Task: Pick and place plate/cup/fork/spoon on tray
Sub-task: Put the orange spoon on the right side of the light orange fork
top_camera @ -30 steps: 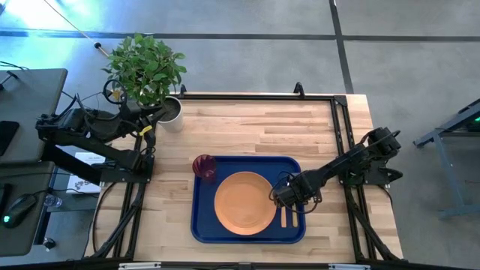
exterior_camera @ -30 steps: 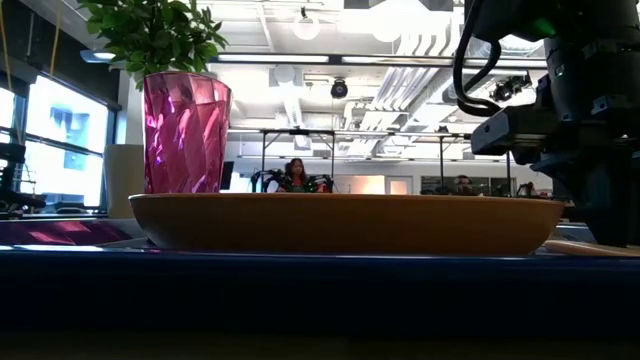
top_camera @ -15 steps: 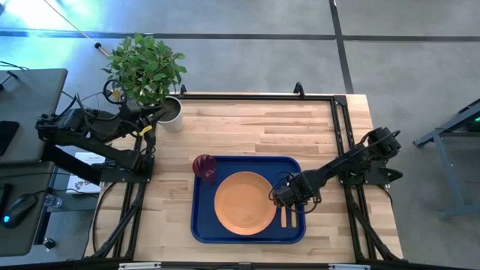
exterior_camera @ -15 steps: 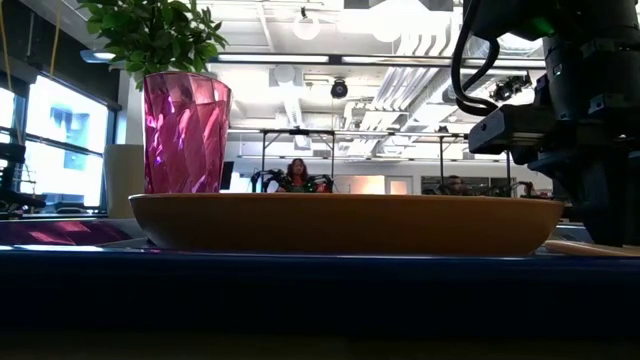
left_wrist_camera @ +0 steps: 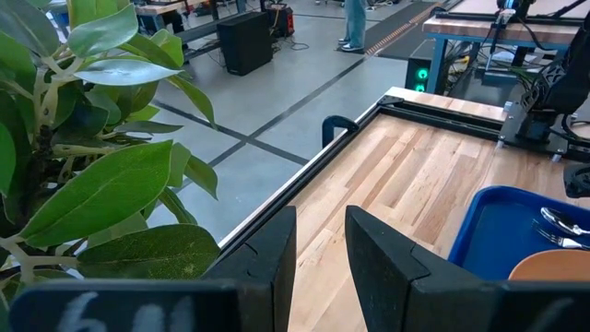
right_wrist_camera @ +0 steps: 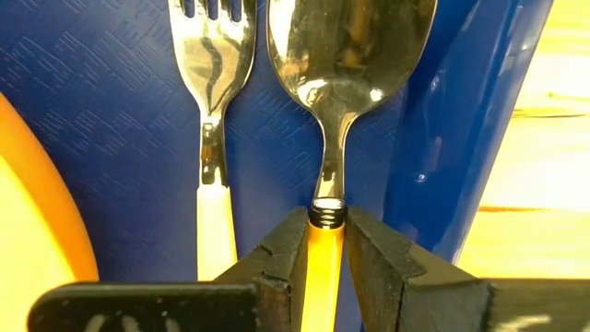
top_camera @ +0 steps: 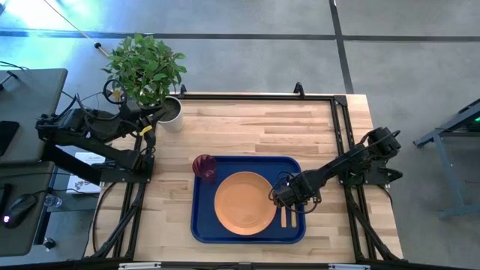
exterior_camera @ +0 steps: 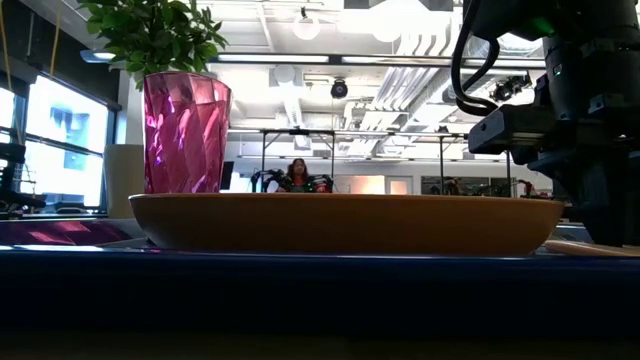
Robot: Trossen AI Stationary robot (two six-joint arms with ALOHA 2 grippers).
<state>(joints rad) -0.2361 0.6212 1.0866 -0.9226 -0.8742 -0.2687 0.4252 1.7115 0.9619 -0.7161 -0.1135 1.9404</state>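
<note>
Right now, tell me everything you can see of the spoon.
The spoon has a shiny silver oval bowl, a narrow metal neck and a light orange-tan handle. It lies flat on the blue tray, beside the fork and parallel to it, between the fork and the tray's rim. The right tool is closed on its handle, just behind the neck.

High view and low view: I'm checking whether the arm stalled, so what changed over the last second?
Nothing visibly changed. The right gripper stays shut on the spoon handle, beside the fork on the tray; the plate, the cup and the left gripper by the plant stayed put.
</note>
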